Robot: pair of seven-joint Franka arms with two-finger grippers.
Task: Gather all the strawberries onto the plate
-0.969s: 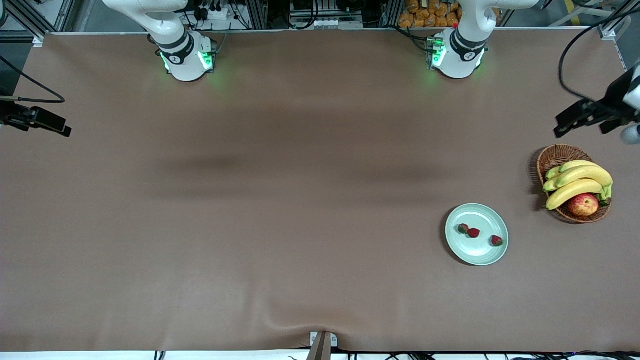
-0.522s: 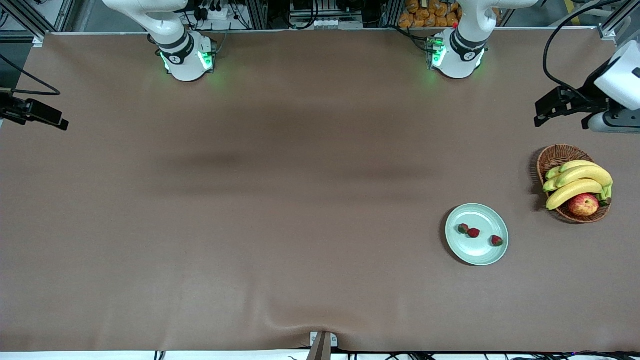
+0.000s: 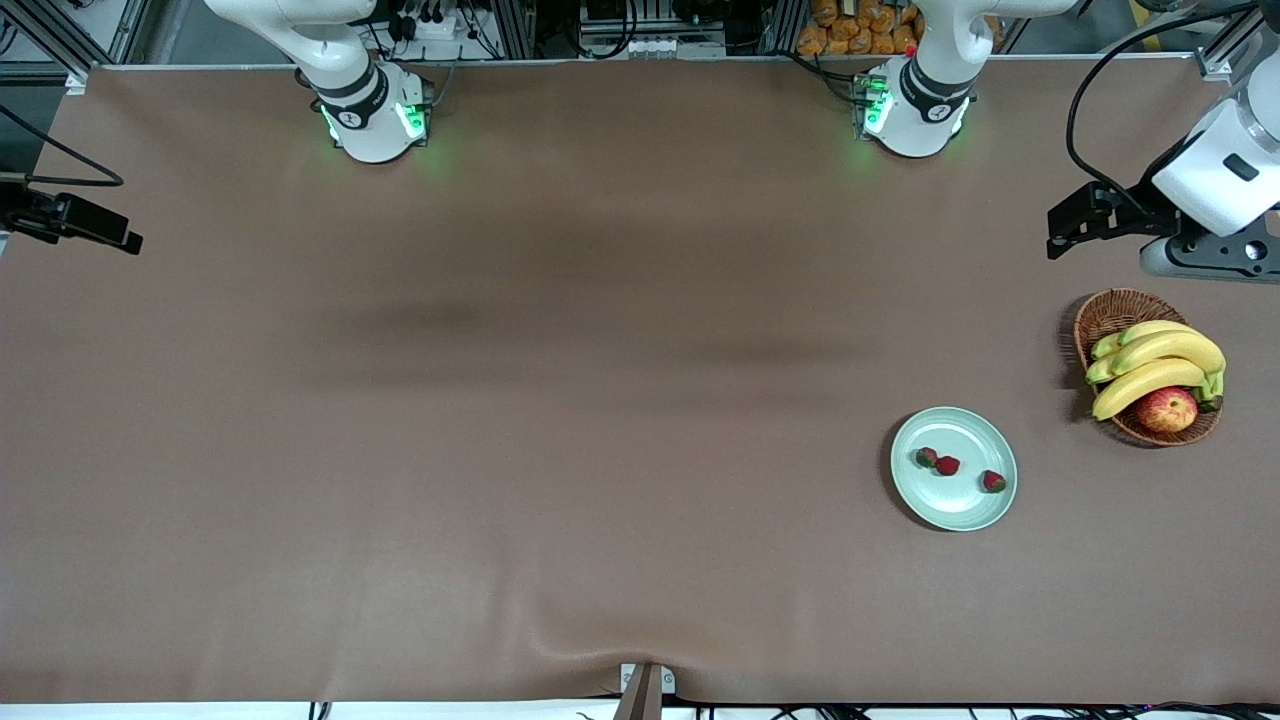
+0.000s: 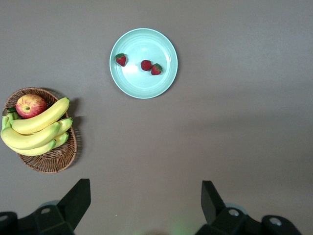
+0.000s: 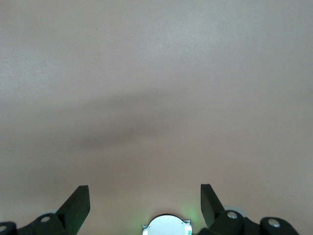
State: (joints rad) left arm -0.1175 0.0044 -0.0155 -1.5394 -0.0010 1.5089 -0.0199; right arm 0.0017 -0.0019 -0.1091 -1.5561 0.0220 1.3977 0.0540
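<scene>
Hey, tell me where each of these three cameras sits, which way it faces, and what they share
Front view: high across the table, facing both arm bases; sees plate, strawberries, basket.
Left wrist view: on the left arm, looking down at the same plate, strawberries and basket; open left pincer shows.
Right wrist view: on the right arm, looking down at bare table; open right pincer shows.
Shared: front and left wrist views both show plate, strawberries, basket.

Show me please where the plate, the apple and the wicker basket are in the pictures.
plate (image 3: 955, 505): front view, bare part near its rim.
apple (image 3: 1166, 409): front view, middle of its red skin.
wicker basket (image 3: 1112, 312): front view, empty woven part inside.
</scene>
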